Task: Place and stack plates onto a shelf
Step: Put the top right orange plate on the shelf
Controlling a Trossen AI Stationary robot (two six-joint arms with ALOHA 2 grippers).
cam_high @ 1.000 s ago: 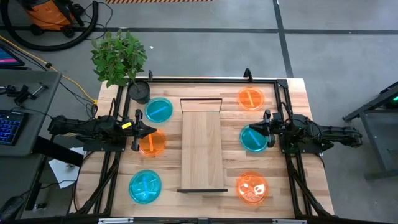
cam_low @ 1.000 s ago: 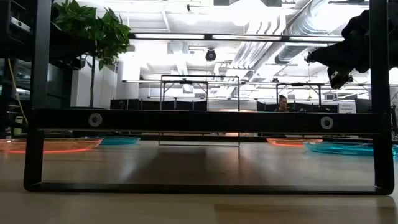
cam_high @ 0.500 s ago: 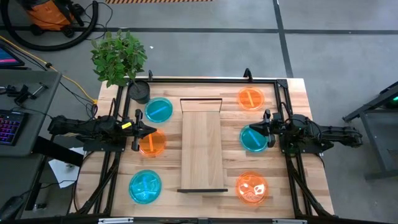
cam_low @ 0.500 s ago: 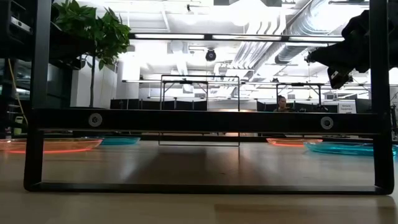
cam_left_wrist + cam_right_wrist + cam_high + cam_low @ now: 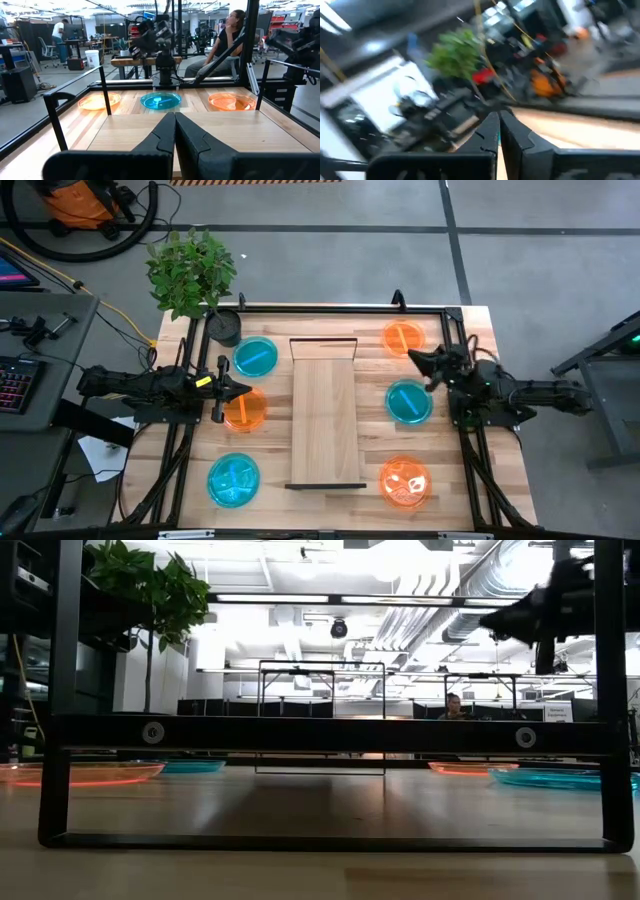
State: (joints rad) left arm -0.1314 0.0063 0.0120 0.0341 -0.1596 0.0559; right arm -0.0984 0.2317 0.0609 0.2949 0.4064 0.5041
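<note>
In the high view the shelf [image 5: 323, 420], a light-wood board with dark end rails, lies in the middle of the table. Left of it lie a cyan plate [image 5: 255, 357], an orange plate [image 5: 243, 410] and another cyan plate [image 5: 233, 479]. Right of it lie an orange plate [image 5: 404, 338], a cyan plate [image 5: 409, 402] and an orange plate [image 5: 404, 483]. My left gripper [image 5: 238, 391] hovers shut over the left orange plate's far edge. My right gripper [image 5: 412, 356] is shut and raised [image 5: 505, 622], between the far-right orange plate and the right cyan plate.
A potted plant [image 5: 192, 275] in a black pot [image 5: 225, 328] stands at the far-left corner. A dark metal frame [image 5: 330, 308] runs around the table. Seated people [image 5: 227, 37] show in the room beyond. Bare board lies along the shelf's length.
My right gripper has swung from above the right cyan plate toward the table's far edge and turned toward the far-right orange plate, rising slightly. That cyan plate now shows uncovered. The left arm and all plates have stayed put.
</note>
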